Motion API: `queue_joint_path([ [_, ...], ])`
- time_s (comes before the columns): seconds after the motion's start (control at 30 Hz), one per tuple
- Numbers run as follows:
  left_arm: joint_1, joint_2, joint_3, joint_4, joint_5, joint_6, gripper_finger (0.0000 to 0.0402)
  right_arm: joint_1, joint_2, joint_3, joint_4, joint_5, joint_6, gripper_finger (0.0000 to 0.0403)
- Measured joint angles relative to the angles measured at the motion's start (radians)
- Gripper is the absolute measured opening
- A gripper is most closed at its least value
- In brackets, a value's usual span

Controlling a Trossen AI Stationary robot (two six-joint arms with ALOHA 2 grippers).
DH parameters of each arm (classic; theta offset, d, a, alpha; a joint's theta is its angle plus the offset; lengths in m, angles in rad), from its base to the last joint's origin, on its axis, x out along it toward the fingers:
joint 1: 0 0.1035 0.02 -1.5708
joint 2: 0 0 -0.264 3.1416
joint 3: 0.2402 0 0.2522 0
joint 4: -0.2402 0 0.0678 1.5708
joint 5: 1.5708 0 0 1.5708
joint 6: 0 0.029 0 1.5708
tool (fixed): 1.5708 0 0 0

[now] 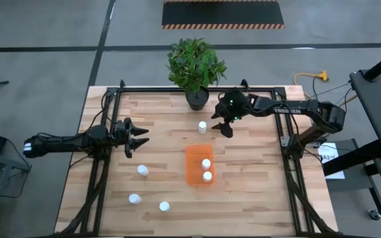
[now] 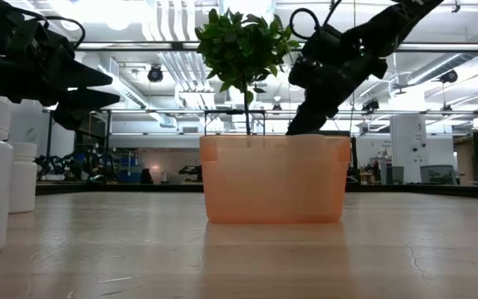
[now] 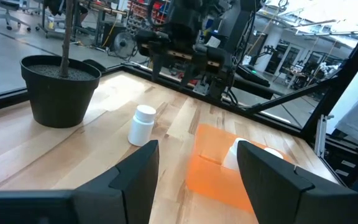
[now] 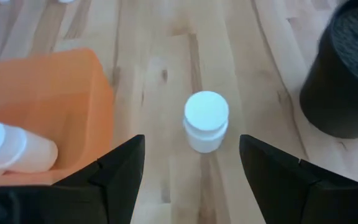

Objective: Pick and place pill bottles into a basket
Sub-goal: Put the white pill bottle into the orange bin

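Right tool (image 4: 191,163) open, empty, poised over lone pill bottle (image 4: 206,129) standing near plant pot (image 4: 347,81), beyond the basket (image 4: 42,106) — light, rigid, smooth; best gripped across the body below the cap.

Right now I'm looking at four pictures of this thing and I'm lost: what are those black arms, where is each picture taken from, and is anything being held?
It is a two-armed robot at a wooden table. One picture looks straight down from above, one sits at table height, and two come from cameras on the arms' wrists.

On the table stands an orange basket with two white pill bottles already inside. Three more bottles stand in the open on the left side, and one lone bottle stands between the basket and a potted plant.

The right gripper hangs beside that lone bottle with its fingers open, and its wrist picture shows the bottle between the two dark fingers. The left gripper waits open over the table's left side. Neither holds anything.
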Motion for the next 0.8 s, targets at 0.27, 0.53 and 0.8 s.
queue_joint_path([
  [0.27, 0.0, 0.0, 0.0, 0.0, 0.0, 0.0, 0.02, 0.0, 0.0, -0.002, 0.006, 0.004, 0.024, 0.0249],
  [0.53, 0.0, 0.0, 0.0, 0.0, 0.0, 0.0, 0.02, 0.001, 0.0, -0.002, 0.006, 0.006, 0.054, 0.0249],
  [0.8, 0.0, 0.0, 0.0, 0.0, 0.0, 0.0, 0.02, 0.001, 0.0, -0.002, 0.028, 0.01, 0.025, 0.0249],
])
